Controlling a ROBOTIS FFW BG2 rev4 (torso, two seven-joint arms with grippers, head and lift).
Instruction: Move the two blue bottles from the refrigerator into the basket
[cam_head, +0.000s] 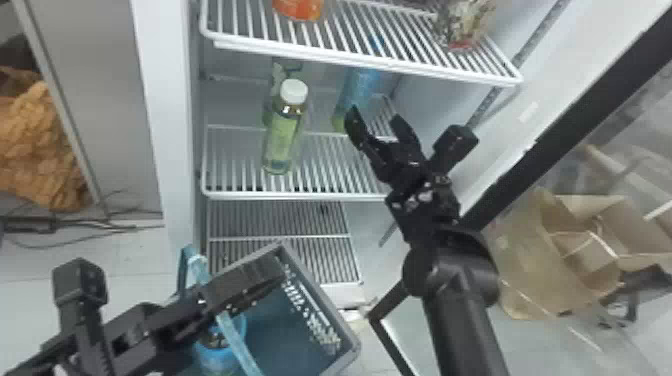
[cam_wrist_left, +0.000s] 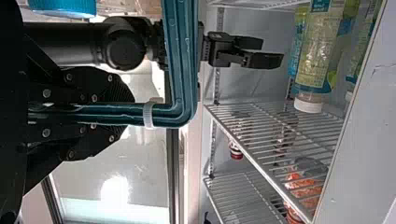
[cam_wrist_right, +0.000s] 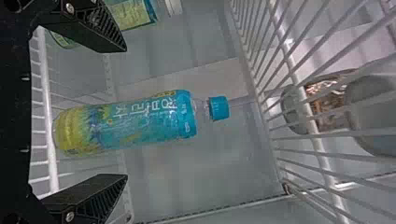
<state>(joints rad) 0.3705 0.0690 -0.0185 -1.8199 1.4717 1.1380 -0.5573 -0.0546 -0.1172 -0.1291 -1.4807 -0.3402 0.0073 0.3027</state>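
My right gripper (cam_head: 375, 117) stands open at the fridge's middle shelf (cam_head: 240, 155), just in front of an upright blue bottle (cam_head: 361, 85). Between its spread fingers, in the right wrist view, the right gripper (cam_wrist_right: 125, 113) has the blue-capped bottle (cam_wrist_right: 154, 119), with gaps on both sides. Low at the left, my left gripper (cam_head: 245, 285) is over the basket (cam_head: 320, 310); the left wrist view has the left gripper (cam_wrist_left: 128, 113) shut on the teal basket handle (cam_wrist_left: 182, 60). Inside the basket is a blue round-topped item (cam_head: 217, 350), partly hidden by the arm and handle.
A green bottle with a white cap (cam_head: 285, 135) stands left of the blue one, another behind it. The upper shelf (cam_head: 350, 55) overhangs the bottles and holds an orange item (cam_head: 300, 7). The open door's dark edge (cam_head: 505, 185) runs along the right.
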